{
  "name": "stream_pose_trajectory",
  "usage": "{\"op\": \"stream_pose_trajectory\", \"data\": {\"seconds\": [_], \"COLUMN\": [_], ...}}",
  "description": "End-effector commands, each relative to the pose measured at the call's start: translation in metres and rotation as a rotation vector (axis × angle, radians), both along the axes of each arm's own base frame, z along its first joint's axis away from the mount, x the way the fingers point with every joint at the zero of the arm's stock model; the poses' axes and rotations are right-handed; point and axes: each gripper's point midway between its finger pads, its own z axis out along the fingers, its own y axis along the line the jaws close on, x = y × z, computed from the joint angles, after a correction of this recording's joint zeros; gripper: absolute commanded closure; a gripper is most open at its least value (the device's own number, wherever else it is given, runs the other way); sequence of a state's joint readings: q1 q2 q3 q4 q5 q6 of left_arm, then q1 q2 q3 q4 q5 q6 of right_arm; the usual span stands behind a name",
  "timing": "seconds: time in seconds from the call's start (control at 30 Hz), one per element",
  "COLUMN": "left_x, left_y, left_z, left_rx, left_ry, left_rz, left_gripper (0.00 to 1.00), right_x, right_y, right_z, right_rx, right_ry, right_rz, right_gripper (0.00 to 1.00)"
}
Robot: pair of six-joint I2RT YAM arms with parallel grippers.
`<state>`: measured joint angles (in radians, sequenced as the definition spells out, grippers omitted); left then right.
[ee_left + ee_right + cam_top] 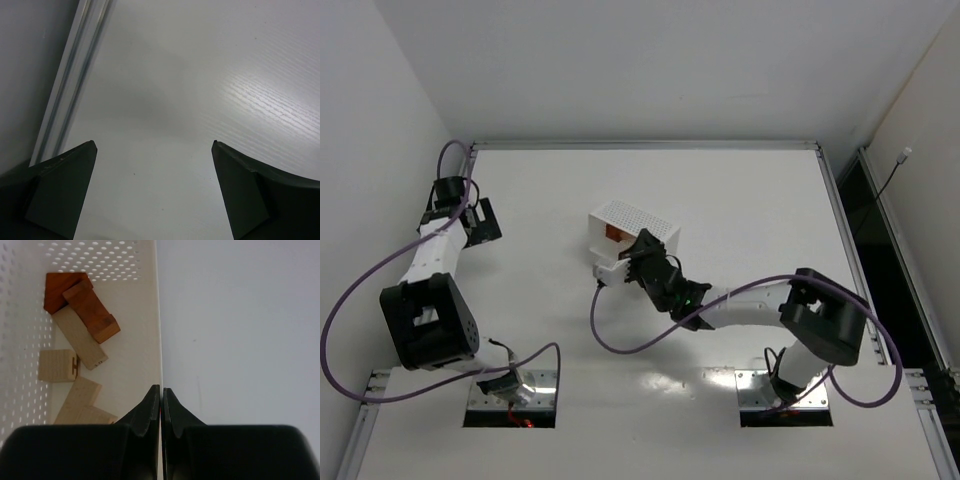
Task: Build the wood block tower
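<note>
Several wood blocks lie loose inside the white perforated bin (142, 300): a reddish-brown wedge (60, 290), a reddish-brown block (92, 312), a pale plank (80, 337) and a pale cube (57, 365). My right gripper (161, 388) is shut on the bin's thin side wall, one finger inside and one outside. From above, that right gripper (638, 252) holds the bin (638, 222) at its near side, and a reddish block (612, 235) shows in it. My left gripper (155, 144) is open over bare table, far left (485, 222). No wood block tower is in view.
A metal rail (75, 75) runs along the table's left edge beside my left gripper. The grey wall stands just beyond it. A purple cable (620, 340) loops on the table in front of the bin.
</note>
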<state>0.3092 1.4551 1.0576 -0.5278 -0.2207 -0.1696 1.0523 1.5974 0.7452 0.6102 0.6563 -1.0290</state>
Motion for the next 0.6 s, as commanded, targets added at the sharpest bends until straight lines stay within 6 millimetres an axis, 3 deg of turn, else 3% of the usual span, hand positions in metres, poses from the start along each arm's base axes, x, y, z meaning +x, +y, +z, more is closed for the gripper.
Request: {"op": "stream_pose_trajectory", "data": {"seconds": [0.0,0.07,0.1,0.13,0.17,0.23,0.37,0.4,0.57], "left_x": [-0.008,-0.012,-0.012,-0.012,-0.011,-0.012,-0.012,-0.014,-0.016], "left_y": [0.005,0.006,0.006,0.006,0.004,0.007,0.001,0.0,-0.002], "left_z": [0.011,0.01,0.01,0.01,0.01,0.013,0.009,0.005,-0.001], "left_rx": [-0.004,-0.009,-0.009,-0.009,-0.017,-0.014,-0.042,-0.046,-0.049], "left_ry": [-0.023,-0.022,-0.022,-0.022,-0.025,-0.034,-0.034,-0.026,-0.004], "left_rz": [0.014,0.006,0.006,0.006,0.0,0.009,-0.012,-0.011,-0.034], "left_gripper": [0.0,0.0,0.0,0.0,0.0,0.0,0.0,0.0,0.0], "right_x": [-0.007,-0.013,-0.019,-0.021,-0.022,-0.031,-0.041,-0.04,-0.042], "right_y": [0.002,0.002,0.003,-0.002,0.002,-0.001,0.009,0.013,0.026], "right_z": [0.061,0.069,0.063,0.073,0.063,0.069,0.066,0.052,0.065], "right_rx": [0.018,-0.036,-0.072,-0.034,-0.066,-0.092,-0.141,-0.219,-0.264], "right_ry": [-0.291,-0.397,-0.424,-0.485,-0.508,-0.589,-0.694,-0.695,-0.765], "right_rz": [0.006,0.011,0.021,0.001,0.021,0.015,0.063,0.073,0.091], "right_gripper": [1.0,1.0,1.0,1.0,1.0,1.0,1.0,1.0,1.0]}}
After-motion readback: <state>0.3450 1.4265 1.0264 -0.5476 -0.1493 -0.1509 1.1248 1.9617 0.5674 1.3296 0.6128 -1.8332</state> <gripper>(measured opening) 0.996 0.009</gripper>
